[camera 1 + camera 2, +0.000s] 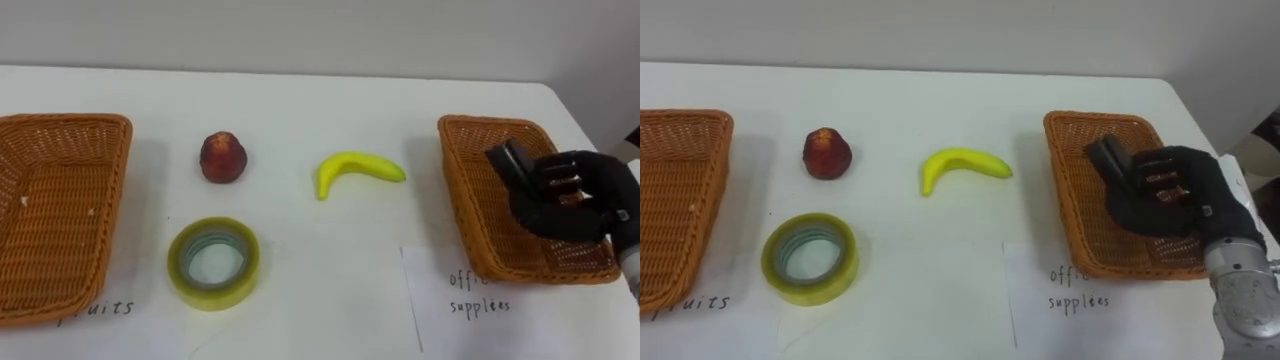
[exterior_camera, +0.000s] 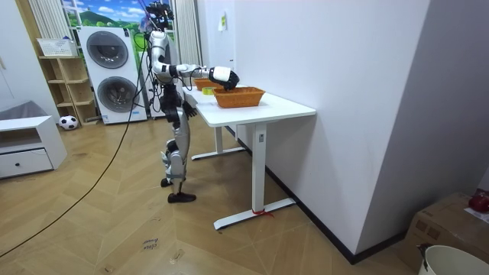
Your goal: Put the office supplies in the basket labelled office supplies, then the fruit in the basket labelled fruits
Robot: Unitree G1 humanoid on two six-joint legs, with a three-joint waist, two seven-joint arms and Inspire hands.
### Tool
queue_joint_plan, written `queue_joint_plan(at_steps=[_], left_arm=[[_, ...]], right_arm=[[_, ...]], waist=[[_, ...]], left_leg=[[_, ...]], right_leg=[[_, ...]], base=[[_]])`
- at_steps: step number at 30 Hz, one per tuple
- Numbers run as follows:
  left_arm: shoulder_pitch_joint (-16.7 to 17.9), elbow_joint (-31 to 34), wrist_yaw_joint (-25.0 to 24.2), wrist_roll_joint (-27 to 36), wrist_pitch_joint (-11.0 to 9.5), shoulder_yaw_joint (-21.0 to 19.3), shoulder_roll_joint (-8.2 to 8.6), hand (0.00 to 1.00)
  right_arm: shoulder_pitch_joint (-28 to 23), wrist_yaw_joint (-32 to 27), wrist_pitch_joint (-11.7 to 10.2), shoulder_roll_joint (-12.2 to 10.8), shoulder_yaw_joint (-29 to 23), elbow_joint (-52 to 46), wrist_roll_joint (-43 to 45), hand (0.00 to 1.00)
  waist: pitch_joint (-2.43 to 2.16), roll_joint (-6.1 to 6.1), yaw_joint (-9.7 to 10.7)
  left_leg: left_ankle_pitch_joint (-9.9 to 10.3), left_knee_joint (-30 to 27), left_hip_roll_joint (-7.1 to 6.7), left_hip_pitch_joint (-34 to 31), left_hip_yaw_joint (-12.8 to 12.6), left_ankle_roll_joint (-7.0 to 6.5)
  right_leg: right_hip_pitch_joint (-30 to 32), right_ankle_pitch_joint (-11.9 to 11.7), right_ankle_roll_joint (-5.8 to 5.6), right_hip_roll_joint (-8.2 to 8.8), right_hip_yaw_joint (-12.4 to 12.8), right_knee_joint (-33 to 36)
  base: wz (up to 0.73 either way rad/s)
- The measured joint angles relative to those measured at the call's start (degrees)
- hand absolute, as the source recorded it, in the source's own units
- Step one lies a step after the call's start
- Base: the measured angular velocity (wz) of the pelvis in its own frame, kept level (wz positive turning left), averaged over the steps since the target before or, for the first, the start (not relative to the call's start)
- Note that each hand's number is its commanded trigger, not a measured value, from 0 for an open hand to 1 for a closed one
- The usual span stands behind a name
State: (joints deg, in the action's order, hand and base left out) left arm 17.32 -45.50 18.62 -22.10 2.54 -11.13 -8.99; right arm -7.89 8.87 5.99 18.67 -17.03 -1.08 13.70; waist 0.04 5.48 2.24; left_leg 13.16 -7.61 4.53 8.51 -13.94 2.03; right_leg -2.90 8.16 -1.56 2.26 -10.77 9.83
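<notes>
My right hand hovers over the right wicker basket, its fingers curled round a black oblong object that sticks out toward the basket's middle. On the white table between the baskets lie a red fruit, a yellow banana and a roll of yellowish tape. The left wicker basket stands at the table's left and holds nothing that I can see. In the room view my left hand hangs low by my hip, below the table edge.
A paper label reading office supplies lies in front of the right basket, and a fruits label lies by the left one. I stand at the long side of the table. A wall runs behind it.
</notes>
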Motion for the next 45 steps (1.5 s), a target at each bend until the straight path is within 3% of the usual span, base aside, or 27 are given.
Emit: queue_joint_plan(at_steps=[9, 19, 32, 45], left_arm=[[0.1, 0.6, 0.0, 0.0, 0.0, 0.0, 0.01, 0.0], [0.2, 0.6, 1.2, 0.0, 0.0, 0.0, 0.01, 0.0], [0.9, 0.6, 1.2, 0.0, 0.0, 0.0, 0.04, 0.0], [0.8, -1.8, 0.6, 0.1, -0.1, 0.0, 0.07, 0.0]], right_arm=[[0.0, 0.0, 0.1, 0.0, 0.0, 0.0, 0.2, 0.0], [0.0, 0.0, 0.1, 0.0, 0.0, 0.2, 0.3, 0.0], [0.0, 0.0, 0.1, 0.0, 0.0, 0.3, 0.2, 0.0], [1.0, -2.4, -0.5, 0.3, -0.1, -3.5, -0.8, 0.0]], waist=[[-0.19, 0.33, -0.7], [0.25, -0.34, -0.9], [-0.04, 0.09, -0.9], [-0.01, 0.37, -0.8]], left_leg=[[0.0, 0.0, -0.01, 0.0, 0.0, 0.0], [0.0, 0.1, -0.01, 0.0, 0.0, 0.0], [0.0, 0.0, -0.03, 0.1, 0.0, 0.0], [0.0, -0.1, -0.05, 0.1, 0.0, 0.0]], right_leg=[[0.0, 0.0, 0.0, 0.01, 0.0, 0.0], [0.0, 0.0, 0.0, 0.0, 0.0, 0.0], [-0.1, 0.0, -0.01, 0.05, 0.0, 0.0], [-0.1, 0.0, -0.01, 0.12, -0.1, 0.2]], base=[[0.0], [0.0], [0.0], [0.0]])
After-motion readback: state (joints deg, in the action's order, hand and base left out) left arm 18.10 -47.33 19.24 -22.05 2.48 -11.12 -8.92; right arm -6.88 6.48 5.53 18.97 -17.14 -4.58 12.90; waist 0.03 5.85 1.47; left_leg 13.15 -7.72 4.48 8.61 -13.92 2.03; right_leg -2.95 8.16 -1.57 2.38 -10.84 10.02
